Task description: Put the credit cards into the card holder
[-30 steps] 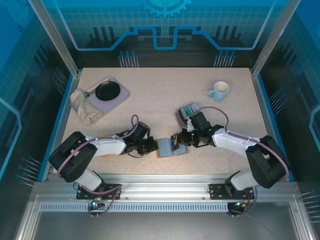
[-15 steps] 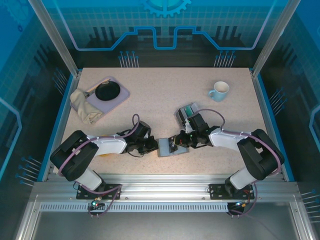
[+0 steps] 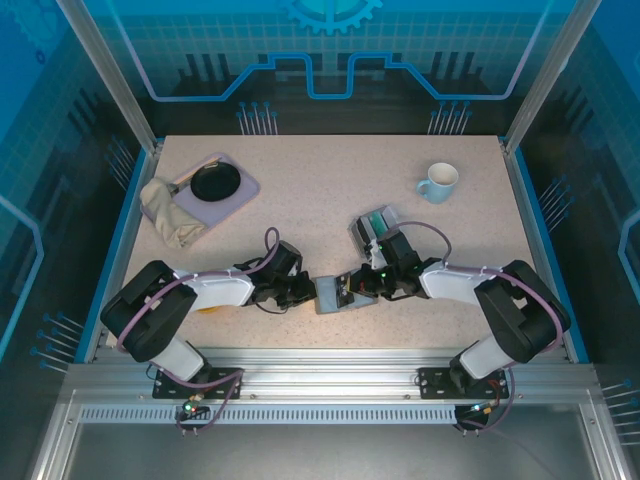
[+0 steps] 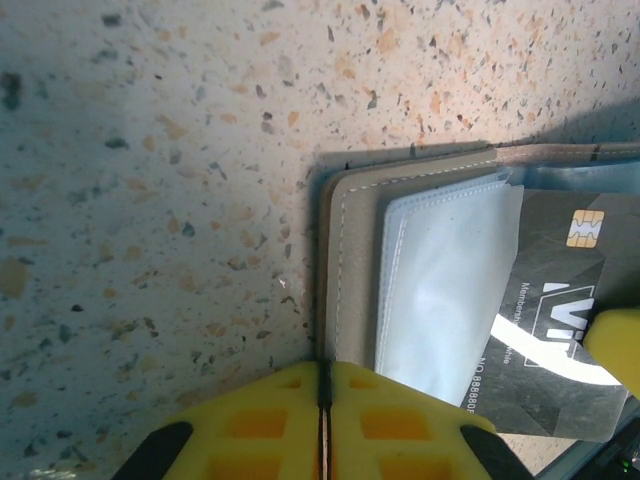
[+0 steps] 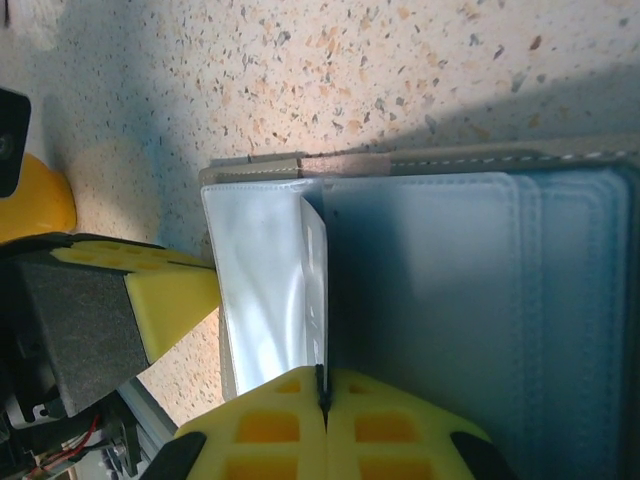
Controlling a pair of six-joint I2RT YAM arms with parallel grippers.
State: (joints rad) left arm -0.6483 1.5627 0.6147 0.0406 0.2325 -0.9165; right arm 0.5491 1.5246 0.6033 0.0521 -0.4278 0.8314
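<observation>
At the card holder's (image 4: 350, 280) right half, a dark credit card (image 4: 570, 300) stands on edge, pinched in the closed right gripper (image 5: 322, 385). Its long edge runs along the fold, and the pale pocket leaf lies just to its left, so the right arm is placed to slide it in. The left gripper (image 4: 322, 380), also shut, sits at the holder's left edge. Since a second ago the right gripper has crept further over the holder and the left jaws have narrowed.

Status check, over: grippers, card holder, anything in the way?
Left gripper shut, tips at edge of open card holder. Right gripper shut on the chip card. Chip card held on edge over holder's inner half. Nothing blocking.
</observation>
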